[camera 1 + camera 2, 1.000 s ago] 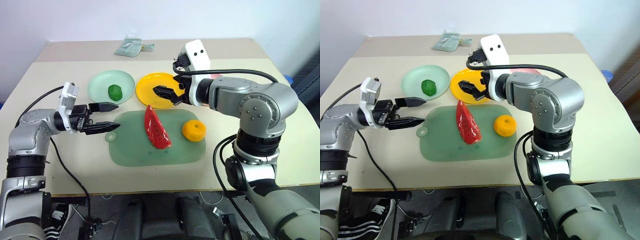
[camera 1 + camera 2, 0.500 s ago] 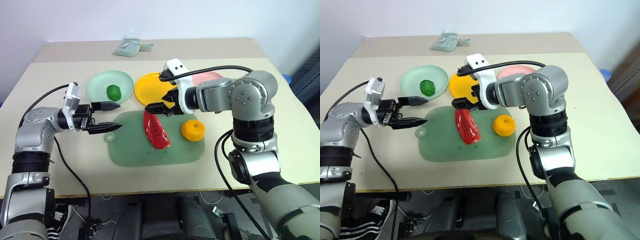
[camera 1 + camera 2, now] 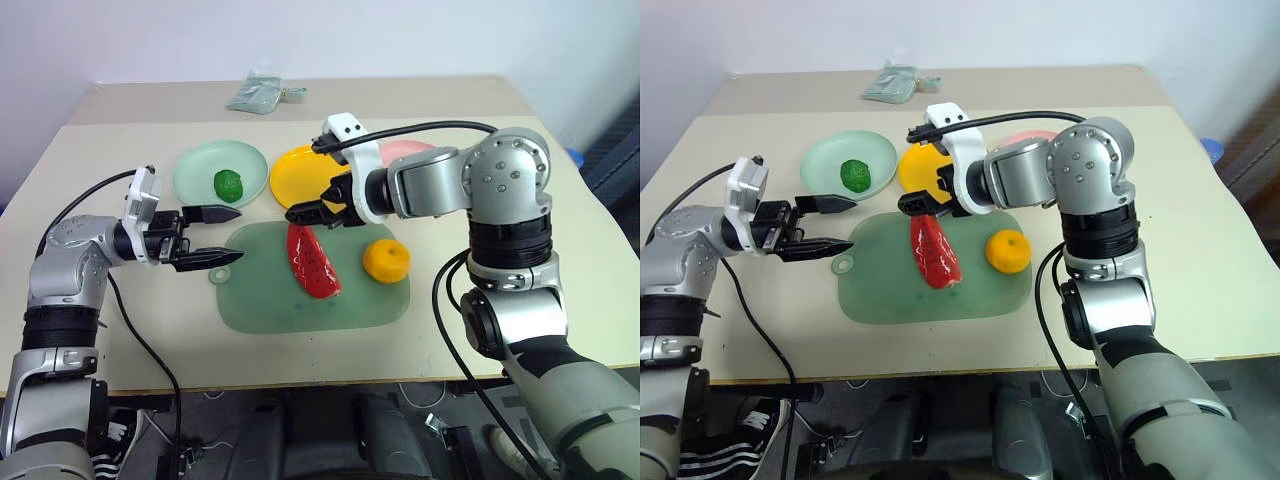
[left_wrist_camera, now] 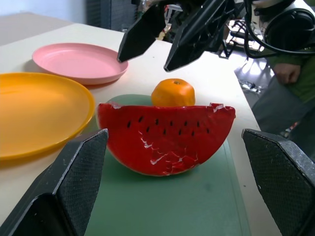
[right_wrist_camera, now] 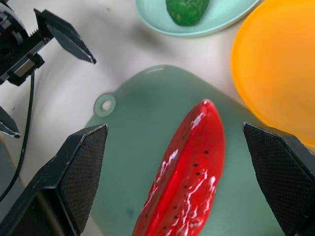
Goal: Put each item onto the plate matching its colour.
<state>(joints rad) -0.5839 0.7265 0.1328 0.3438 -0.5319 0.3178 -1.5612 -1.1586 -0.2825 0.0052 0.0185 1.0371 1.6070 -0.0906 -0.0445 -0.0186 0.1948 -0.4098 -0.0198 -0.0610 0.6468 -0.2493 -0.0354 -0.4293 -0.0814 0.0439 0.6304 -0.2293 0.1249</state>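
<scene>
The watermelon wedge (image 3: 312, 261) and the orange (image 3: 386, 261) lie on the pale green cutting mat (image 3: 260, 300), apart from each other. The left gripper (image 3: 224, 236) hangs at the mat's left edge, fingers wide, empty. The right gripper (image 3: 305, 213) hovers just above the wedge's far end, wide and empty. Farther back, the green lump (image 3: 228, 184) sits on the mint plate (image 3: 196, 170); the yellow-orange plate (image 3: 290, 178) and pink plate (image 4: 74, 60) hold nothing.

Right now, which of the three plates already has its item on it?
The mint green plate: the dark green lump sits in it. The yellow-orange plate and pink plate are bare; the watermelon wedge and orange lie on the cutting mat.
</scene>
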